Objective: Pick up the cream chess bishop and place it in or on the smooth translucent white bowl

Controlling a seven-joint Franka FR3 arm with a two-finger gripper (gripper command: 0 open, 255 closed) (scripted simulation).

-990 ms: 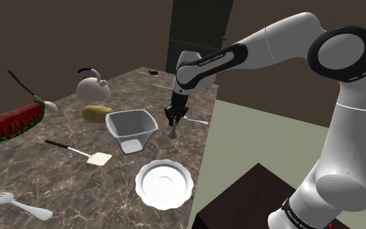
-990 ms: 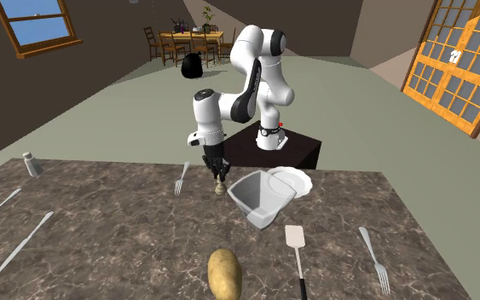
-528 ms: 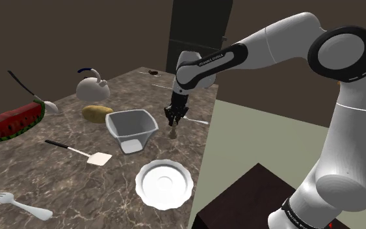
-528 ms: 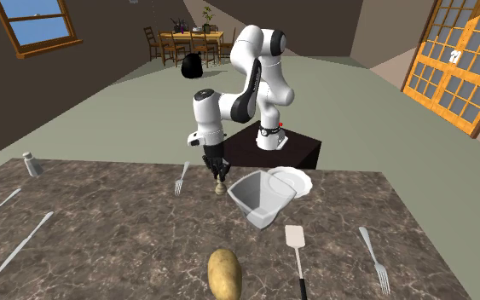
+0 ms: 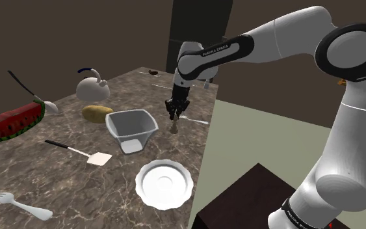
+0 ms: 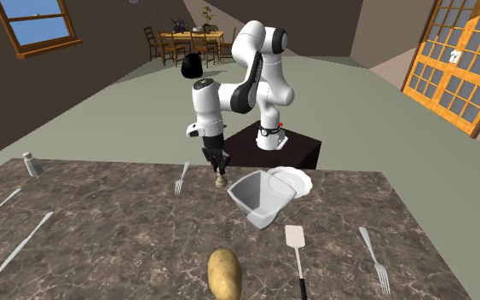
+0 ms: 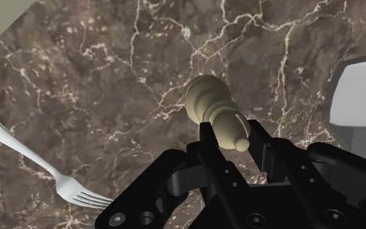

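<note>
The cream chess bishop [image 7: 214, 117] is clasped near its top between my black fingers, its round base pointing down at the marble counter. My gripper [image 7: 230, 138] is shut on it. In the shoulder view the gripper [image 5: 173, 112] holds the bishop [image 5: 174, 126] slightly above the counter, just to the right of the white bowl [image 5: 131, 128]. In the second exterior view the bishop [image 6: 222, 180] hangs under the gripper [image 6: 219, 166], left of the bowl [image 6: 262, 196]. A corner of the bowl [image 7: 360, 97] shows beside the gripper.
A white plate [image 5: 164, 184] lies near the counter's edge by the stand. A fork [image 7: 19, 153] lies on the side away from the bowl. A potato [image 5: 97, 113], a spatula [image 5: 84, 153], a kettle [image 5: 93, 86] and a watermelon slice [image 5: 9, 123] lie beyond the bowl.
The arm has risen and the bishop has come up off the counter with the gripper. Nothing else has moved.
</note>
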